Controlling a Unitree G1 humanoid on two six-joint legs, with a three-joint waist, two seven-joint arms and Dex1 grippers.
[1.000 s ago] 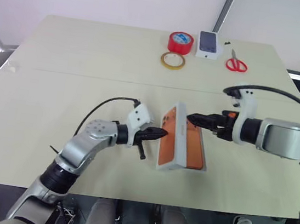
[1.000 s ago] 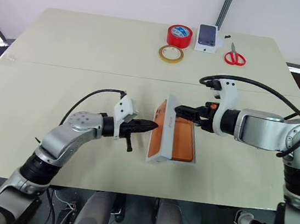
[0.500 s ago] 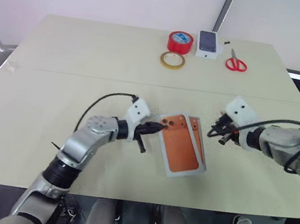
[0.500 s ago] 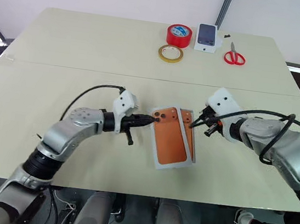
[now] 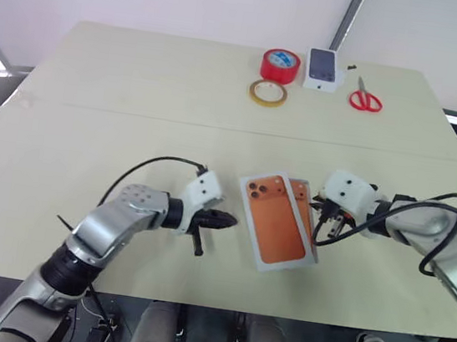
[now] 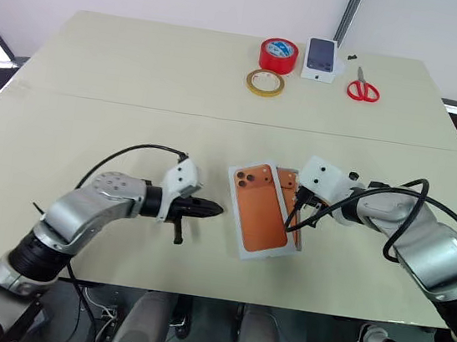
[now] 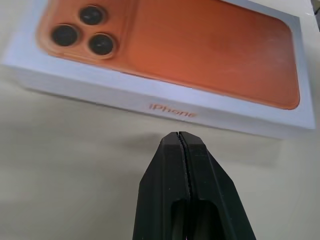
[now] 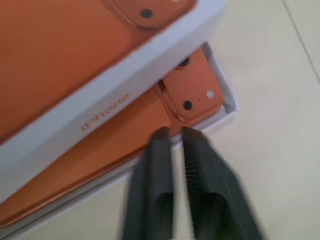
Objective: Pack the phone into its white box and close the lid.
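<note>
**Lid laid askew over the packed phone; seating it square comes next**

With the phone [image 8: 192,95] already lying in the white box [image 8: 220,107] near the middle of the counter [image 5: 122,81], the step in hand looks to be the closing of the lid. That lid [image 5: 277,220], white-sided with an orange phone printed on top, rests over the tray but not square to it: it sits shifted to the left, so a strip of the phone and the tray's right rim stay uncovered beside it.

The left end effector [image 5: 224,218] hovers just left of the lid with its fingers pressed together, gripping nothing and apart from the cardboard. The right end effector [image 8: 172,132] is at the tray's right edge, fingers almost together with only a thin gap, beside the phone's camera corner; it does not appear to grip anything, though whether a fingertip touches the rim is hard to tell.

Judging from this, the next move calls for nudging the lid rightward until its edges line up with the tray, then pressing it down evenly. A push from one side alone could slide the whole box, so the opposite end effector should brace it.

Far across the counter lie a red tape roll [image 5: 280,64], a tan tape ring [image 5: 268,93], a small white box [image 5: 324,68] and red scissors [image 5: 364,97].
</note>
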